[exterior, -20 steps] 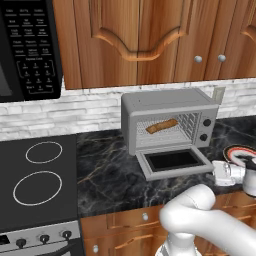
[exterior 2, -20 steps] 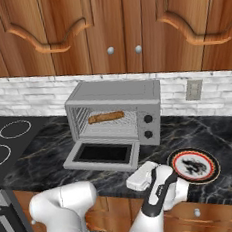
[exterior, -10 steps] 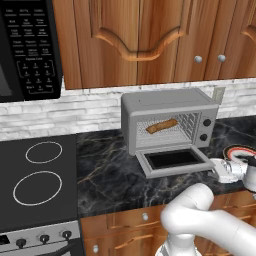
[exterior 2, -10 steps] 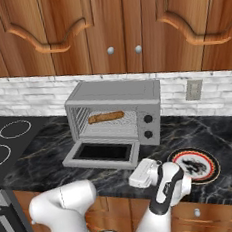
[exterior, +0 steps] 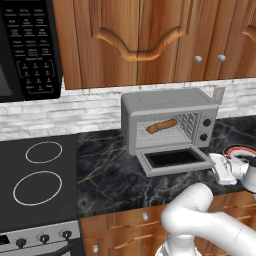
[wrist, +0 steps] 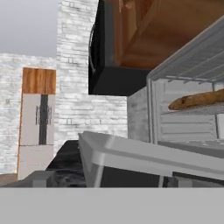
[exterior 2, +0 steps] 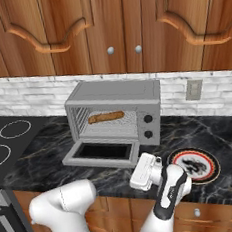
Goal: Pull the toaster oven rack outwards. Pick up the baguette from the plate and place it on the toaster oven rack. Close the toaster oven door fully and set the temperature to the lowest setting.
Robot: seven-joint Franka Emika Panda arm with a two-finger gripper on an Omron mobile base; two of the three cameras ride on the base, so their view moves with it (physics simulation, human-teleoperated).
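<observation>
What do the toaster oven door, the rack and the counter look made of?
Toaster oven door: matte grey frame, metal-looking, around a dark glossy pane, probably glass. Toaster oven rack: thin silvery wires, likely steel. Counter: black, pale-veined, polished stone by its look, perhaps marble or granite; being rendered, that stays open.

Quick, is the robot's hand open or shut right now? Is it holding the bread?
Gripper: open and holding nothing. The baguette already lies on the toaster oven rack.
</observation>
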